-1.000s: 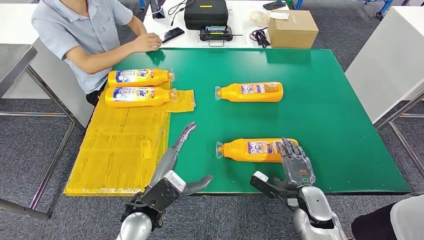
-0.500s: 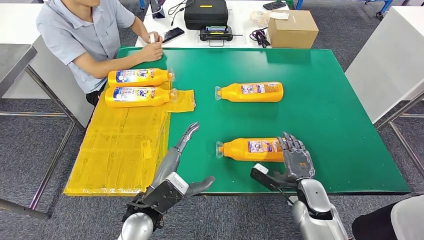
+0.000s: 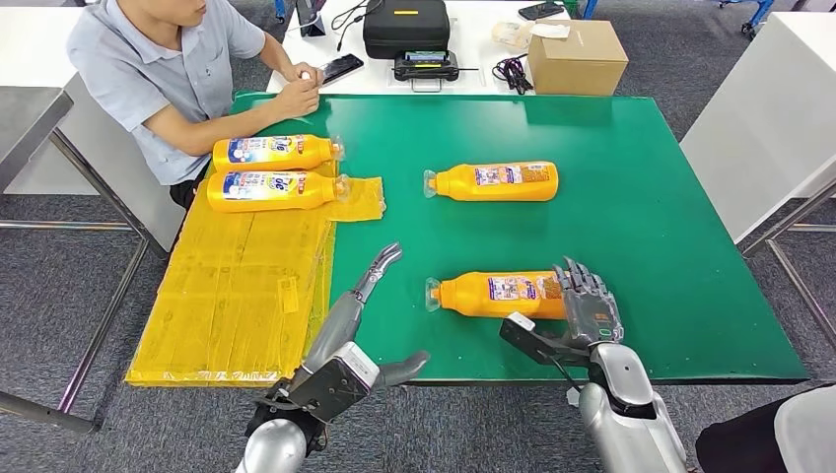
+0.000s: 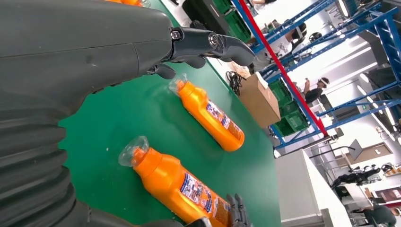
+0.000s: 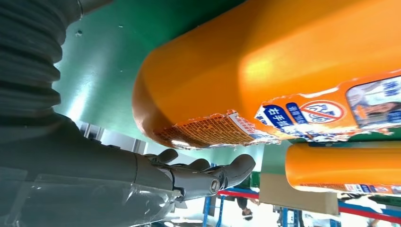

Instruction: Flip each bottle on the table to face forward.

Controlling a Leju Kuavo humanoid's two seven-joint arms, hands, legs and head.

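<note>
At the far left a seated person [image 3: 163, 69] leans on the table edge. Beside them, a yellow sheet [image 3: 237, 281] covers the left side of the green table [image 3: 641, 217]. Two orange bottles lie on the sheet's far end, side by side and touching: the farther bottle [image 3: 276, 152] and the one just in front of it [image 3: 276, 189], caps pointing right, blue labels up.

My left hand [image 3: 360, 325] hovers over the table's near edge just right of the sheet, fingers apart and stretched forward, holding nothing.

In the middle of the green, a third bottle [image 3: 493, 181] lies on its side, cap pointing left. Nearer to me lies a fourth bottle [image 3: 498, 294], cap also left.

My right hand [image 3: 589, 307] rests at that near bottle's base end, fingers open and straight; they do not grip it.

Beyond the table stand a black case [image 3: 406, 25] and a cardboard box [image 3: 578, 56].
</note>
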